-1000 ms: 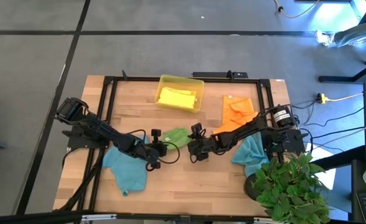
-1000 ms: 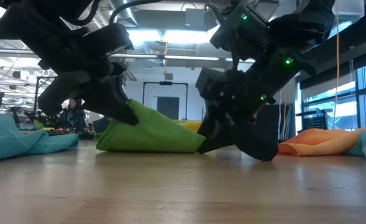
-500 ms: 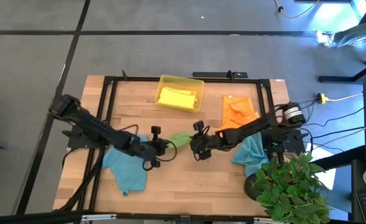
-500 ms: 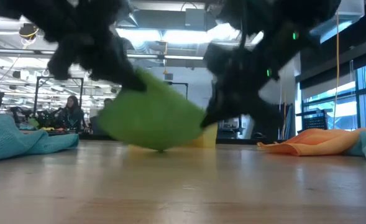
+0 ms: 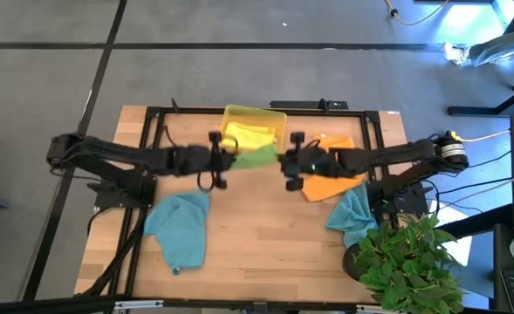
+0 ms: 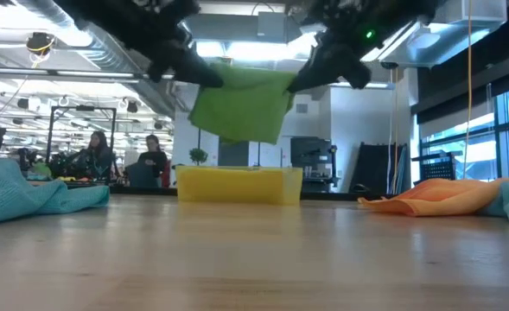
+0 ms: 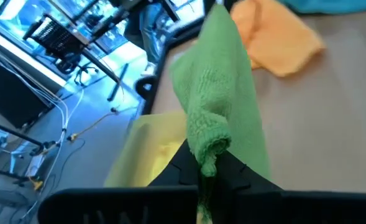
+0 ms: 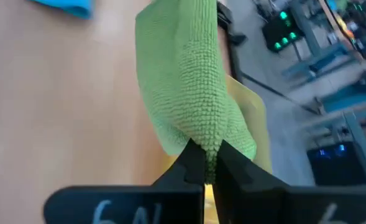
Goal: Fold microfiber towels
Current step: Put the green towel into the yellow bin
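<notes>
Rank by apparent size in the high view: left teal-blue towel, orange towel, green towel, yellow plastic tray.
1. Left teal-blue microfiber towel, crumpled.
2. Rigid translucent yellow plastic tray and orange microfiber towel: look alike, towel partly hidden.
3. Green microfiber towel, stretched between both grippers.

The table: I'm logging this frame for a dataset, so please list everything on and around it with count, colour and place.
Green towel: 1, green, held in the air between both grippers, beside the tray.
Tray: 1, translucent yellow, table's far middle.
Yellow towel: 1, yellow, inside the tray.
Orange towel: 1, orange, on the table right of the tray, partly under the right arm.
Teal towels: 2, teal; one near left, one at the right edge.
Plant: 1, green, near right corner.
Table: 1, light wood, black frame.
People: 2 seated, far in the room behind.
Left gripper: shut on the green towel's left end.
Right gripper: shut on its right end.
</notes>
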`<action>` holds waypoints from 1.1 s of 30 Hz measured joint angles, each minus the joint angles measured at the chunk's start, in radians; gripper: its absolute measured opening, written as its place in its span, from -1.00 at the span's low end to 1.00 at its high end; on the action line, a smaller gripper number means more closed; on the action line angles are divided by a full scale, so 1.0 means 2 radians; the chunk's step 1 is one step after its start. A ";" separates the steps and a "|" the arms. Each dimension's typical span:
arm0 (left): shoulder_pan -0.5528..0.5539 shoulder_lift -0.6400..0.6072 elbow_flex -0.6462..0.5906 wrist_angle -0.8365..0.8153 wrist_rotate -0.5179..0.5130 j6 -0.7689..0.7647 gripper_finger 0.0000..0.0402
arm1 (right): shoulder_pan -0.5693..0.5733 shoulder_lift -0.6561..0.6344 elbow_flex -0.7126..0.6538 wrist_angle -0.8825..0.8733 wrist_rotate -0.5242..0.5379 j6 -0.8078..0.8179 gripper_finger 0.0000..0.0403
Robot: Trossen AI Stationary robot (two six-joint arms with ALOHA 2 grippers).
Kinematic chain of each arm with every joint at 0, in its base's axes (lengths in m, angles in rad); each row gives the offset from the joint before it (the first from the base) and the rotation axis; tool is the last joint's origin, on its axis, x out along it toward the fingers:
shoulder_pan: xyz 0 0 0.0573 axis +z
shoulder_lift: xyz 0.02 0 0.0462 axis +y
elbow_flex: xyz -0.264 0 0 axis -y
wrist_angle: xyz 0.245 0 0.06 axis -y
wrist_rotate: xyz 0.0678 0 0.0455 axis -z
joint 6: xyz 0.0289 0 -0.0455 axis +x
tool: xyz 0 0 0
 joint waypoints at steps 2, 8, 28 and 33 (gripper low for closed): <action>0.048 0.000 0.000 0.016 0.043 0.022 -1.00 | -0.032 0.000 0.000 0.007 -0.024 -0.002 -0.96; 0.183 0.023 0.000 0.078 0.186 0.080 -1.00 | -0.116 0.012 0.001 0.042 -0.077 -0.012 -0.96; 0.365 0.247 0.097 0.195 0.365 0.124 -1.00 | -0.254 0.129 0.001 0.167 -0.141 -0.062 -0.96; 0.379 0.288 0.143 0.156 0.369 0.128 -1.00 | -0.276 0.155 0.001 0.187 -0.155 -0.066 -0.96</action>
